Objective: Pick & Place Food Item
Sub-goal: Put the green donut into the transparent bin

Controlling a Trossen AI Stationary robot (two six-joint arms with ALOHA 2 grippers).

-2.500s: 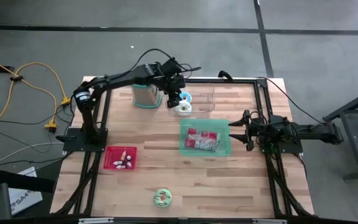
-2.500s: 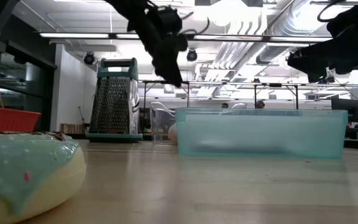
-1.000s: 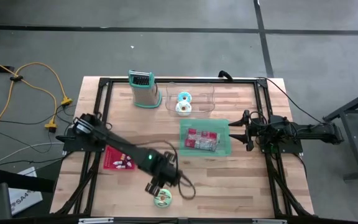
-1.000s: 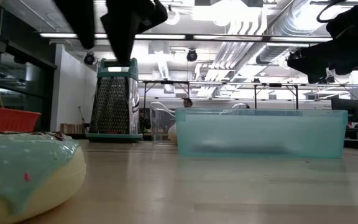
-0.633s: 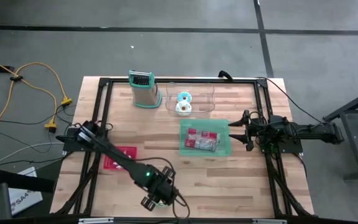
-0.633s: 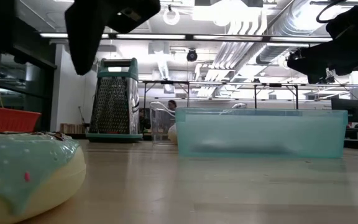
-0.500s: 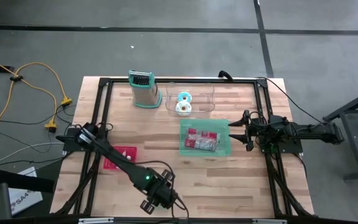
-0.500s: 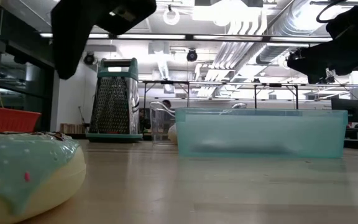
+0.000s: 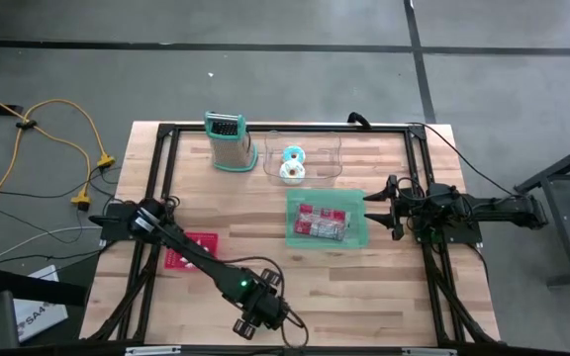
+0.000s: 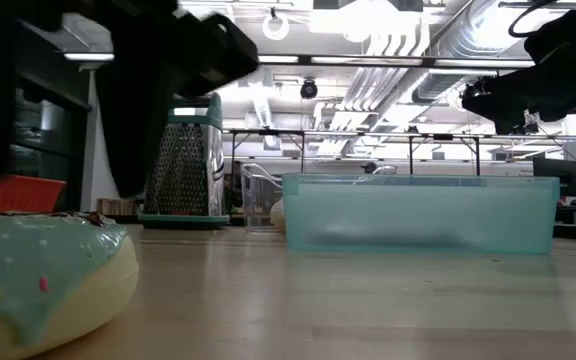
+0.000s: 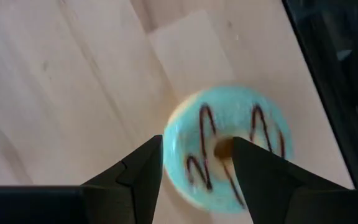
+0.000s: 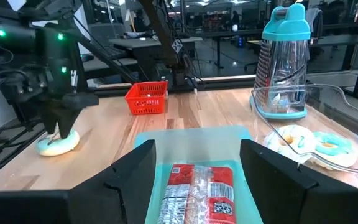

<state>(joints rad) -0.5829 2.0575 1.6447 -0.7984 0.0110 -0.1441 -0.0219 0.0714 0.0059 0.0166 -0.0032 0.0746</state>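
Note:
A donut (image 11: 229,112) with teal icing and dark drizzle lies flat on the wooden table near its front edge. In the low view this donut (image 10: 38,275) fills the left foreground. My left gripper (image 11: 197,142) hangs open just above it, pointing steeply down, one finger on each side of the donut's middle and clear of it. In the high view the left gripper (image 9: 252,318) hides the donut. My right gripper (image 9: 389,206) waits open and level at the table's right side, beside the teal bin.
A teal bin (image 9: 356,235) with red packets stands right of centre. A clear container (image 9: 330,148) with donuts and a metal grater (image 9: 228,141) stand at the far edge. A red basket (image 9: 201,242) lies partly under the left arm. The black frame rail runs close beside the donut.
My left gripper has moved toward the table's near edge and sunk down, from near the grater to right over it, so the donut no longer shows in the high view. Its fingers have stayed open. The donut has not moved.

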